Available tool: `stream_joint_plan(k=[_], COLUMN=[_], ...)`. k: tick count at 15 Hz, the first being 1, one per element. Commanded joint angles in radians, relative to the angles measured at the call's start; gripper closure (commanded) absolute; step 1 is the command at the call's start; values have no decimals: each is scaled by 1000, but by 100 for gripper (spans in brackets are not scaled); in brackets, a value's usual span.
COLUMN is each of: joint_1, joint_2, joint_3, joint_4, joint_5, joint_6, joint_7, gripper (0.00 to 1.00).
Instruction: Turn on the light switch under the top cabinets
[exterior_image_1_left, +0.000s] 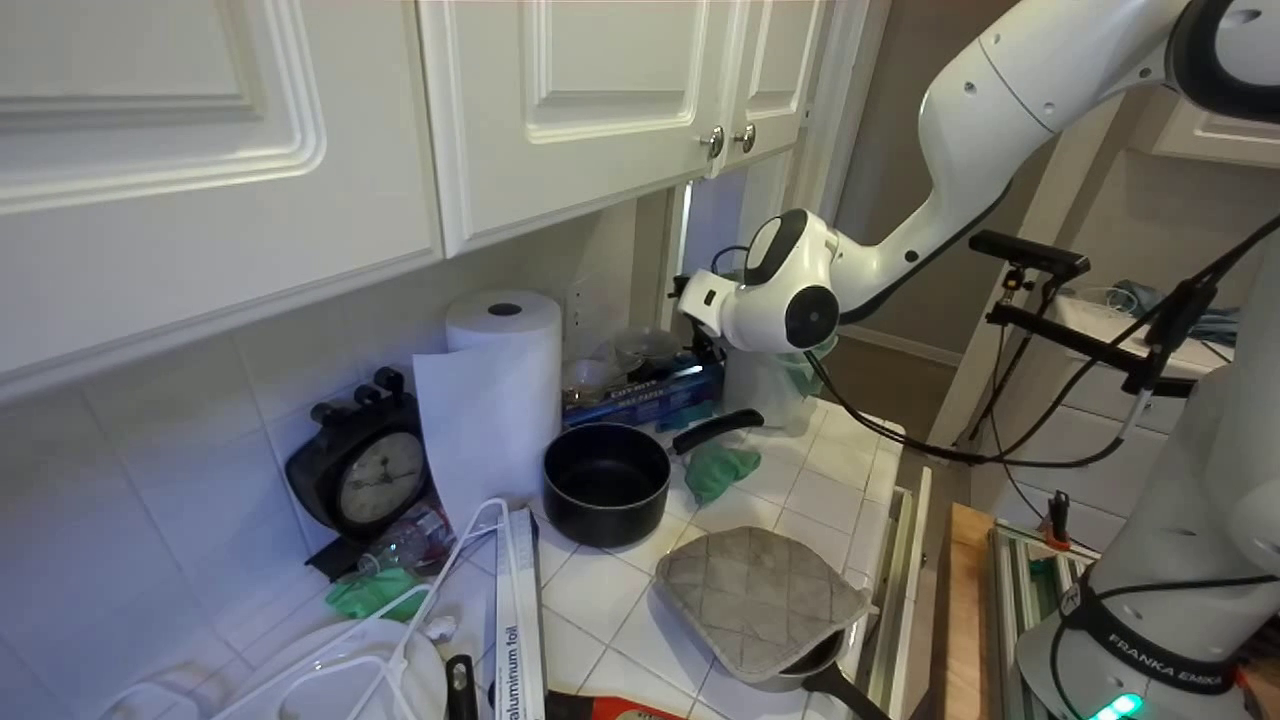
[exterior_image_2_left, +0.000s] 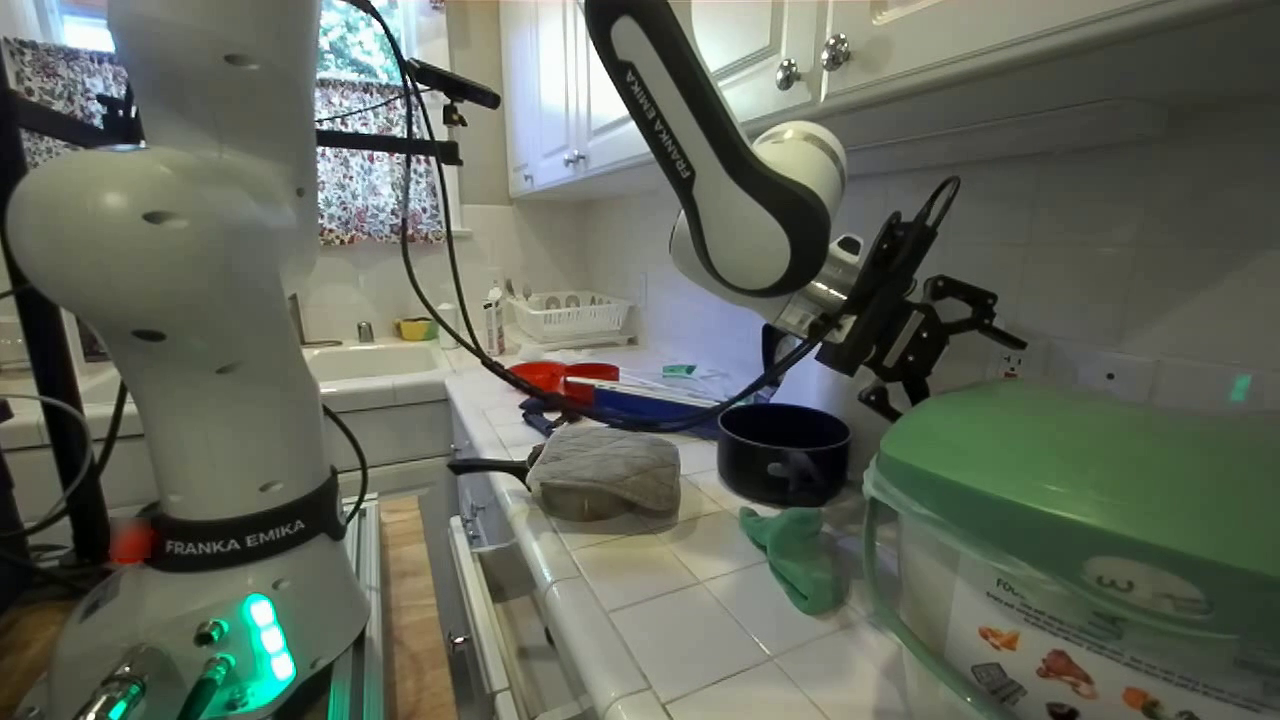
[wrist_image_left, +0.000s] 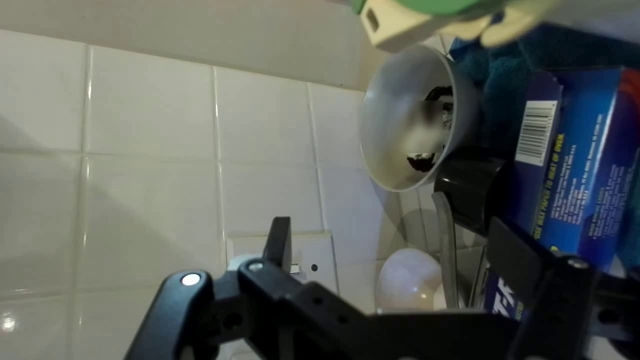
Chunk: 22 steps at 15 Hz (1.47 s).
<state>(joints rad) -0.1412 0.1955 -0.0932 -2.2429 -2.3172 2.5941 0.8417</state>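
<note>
Nearest the wrist camera, the black gripper (wrist_image_left: 390, 227) stands with its fingers (wrist_image_left: 279, 240) spread wide and nothing pinched between them, empty, I suppose, because the light switch (wrist_image_left: 295, 269) asks only for a nudge; the arm (exterior_image_1_left: 980, 130) ends lower than the top cabinets (exterior_image_1_left: 480, 150), presumably to reach beneath them; farther off, a blue wax paper box (wrist_image_left: 580, 185) and a pale bowl (wrist_image_left: 387, 112) sit near each other at the back of the bench (exterior_image_2_left: 690, 625), likely parked there to leave its front edge usable; one finger overlaps the box in the wrist view, though whether they touch I cannot tell; farthest is the tiled wall (wrist_image_left: 150, 200), where a switch plate (wrist_image_left: 315, 250) is partly hidden by the other finger and the switch just shows past it; a dark dot (wrist_image_left: 314, 268), probably a screw, lies in line with the switch across the wrist view; since the bowl's mouth opens leftward there, I judge the switch's long axis to be upright on the wall; it presumably juts toward the gripper, but whether its tip points up or down is too small to tell.
</note>
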Motion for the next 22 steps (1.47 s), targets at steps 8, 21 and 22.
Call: stream_joint_plan(k=[8, 21, 22], joint_1=[-44, 60, 75], joint_2=[124, 279, 285], joint_3=[55, 41, 17], joint_4=[98, 292, 301], joint_5=[-251, -201, -201], joint_6=[-129, -229, -224], joint_7=[242, 198, 202], gripper=[0, 0, 0])
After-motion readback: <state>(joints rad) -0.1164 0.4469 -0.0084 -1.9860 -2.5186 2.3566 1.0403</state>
